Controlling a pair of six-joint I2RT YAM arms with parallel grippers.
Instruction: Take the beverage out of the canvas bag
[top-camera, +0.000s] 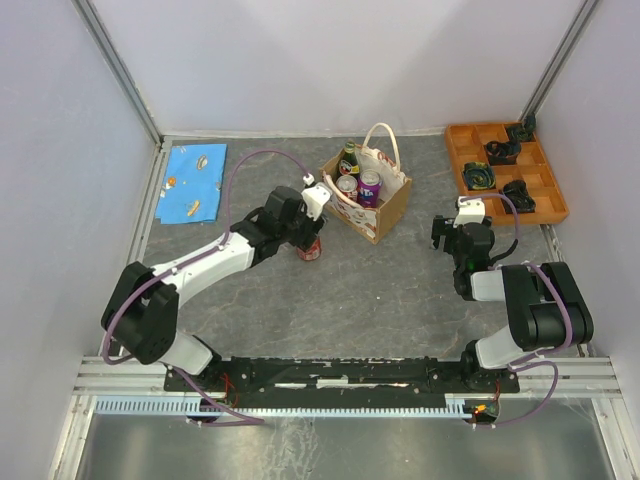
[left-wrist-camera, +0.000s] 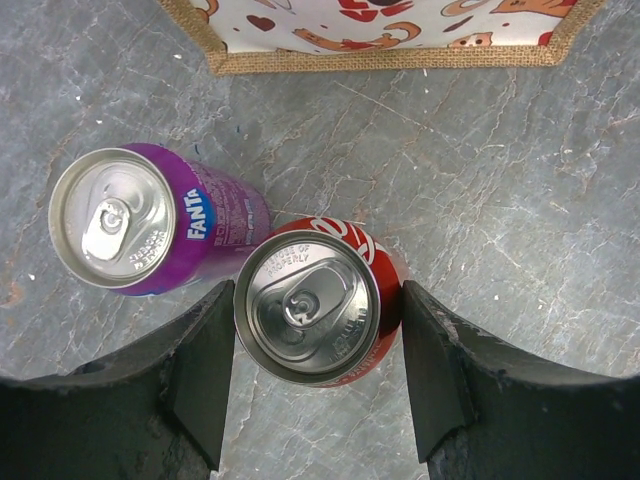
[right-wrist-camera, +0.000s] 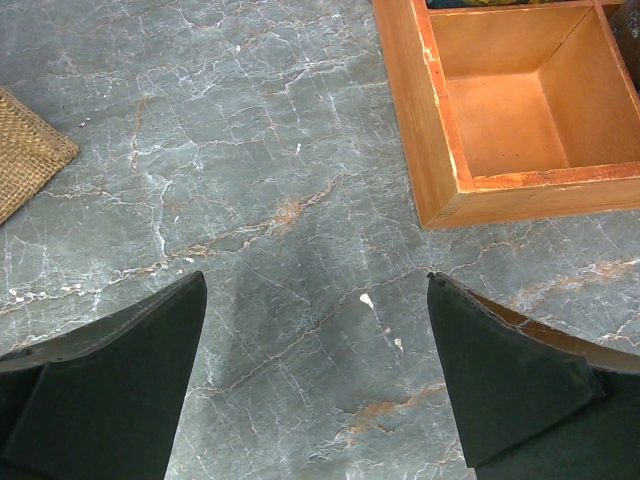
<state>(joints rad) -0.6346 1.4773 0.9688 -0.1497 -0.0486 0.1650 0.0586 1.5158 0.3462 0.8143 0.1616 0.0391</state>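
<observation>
The canvas bag (top-camera: 372, 200) stands at the back centre, with a green bottle (top-camera: 348, 158) and two cans inside. Its patterned side shows at the top of the left wrist view (left-wrist-camera: 390, 30). My left gripper (top-camera: 308, 236) (left-wrist-camera: 318, 330) is just left of the bag, its jaws closed against both sides of a red Coca-Cola can (top-camera: 311, 249) (left-wrist-camera: 315, 310) that stands upright on the table. A purple Fanta can (left-wrist-camera: 150, 220) stands upright right beside the red one. My right gripper (top-camera: 450, 236) (right-wrist-camera: 316, 350) is open and empty above bare table.
An orange compartment tray (top-camera: 545, 180) with dark parts sits at the back right; its corner shows in the right wrist view (right-wrist-camera: 440, 130). A blue patterned cloth (top-camera: 193, 182) lies at the back left. The bag's corner (right-wrist-camera: 25, 160) shows in the right wrist view.
</observation>
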